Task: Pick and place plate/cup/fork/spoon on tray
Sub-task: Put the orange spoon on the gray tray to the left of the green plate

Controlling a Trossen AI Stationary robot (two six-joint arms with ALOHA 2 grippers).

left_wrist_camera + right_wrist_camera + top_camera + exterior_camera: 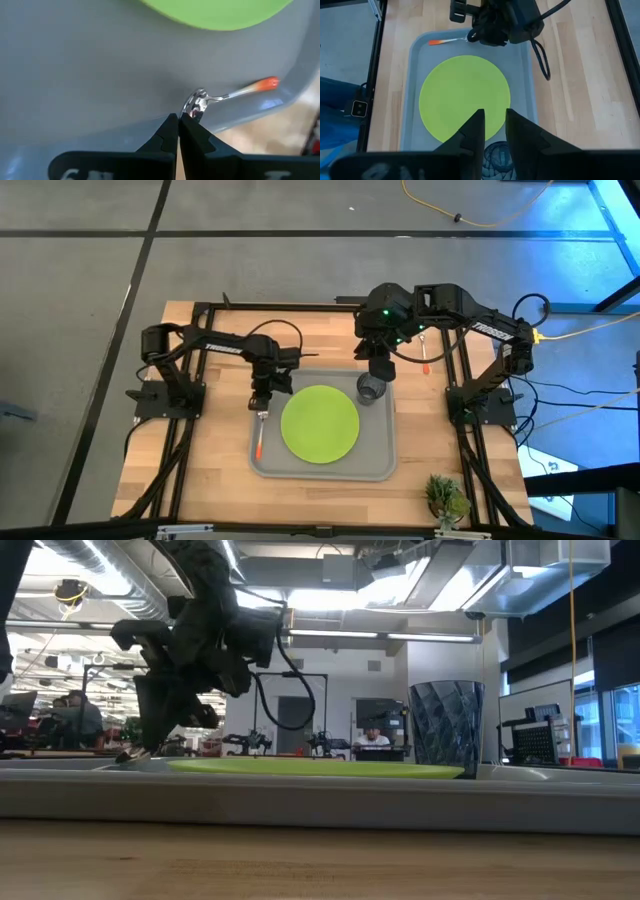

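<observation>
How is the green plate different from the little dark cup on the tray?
The plate is flat, round and lime green; the cup is dark grey and see-through. The plate lies low and covers much of the tray; the cup stands upright and is far smaller. The plate sits mid-tray; the cup stands near a corner. Both rest on the tray.

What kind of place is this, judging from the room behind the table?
Probably a robotics lab or workshop: exposed ceiling ducts, people at desks and another arm rig beyond the wooden table.
</observation>
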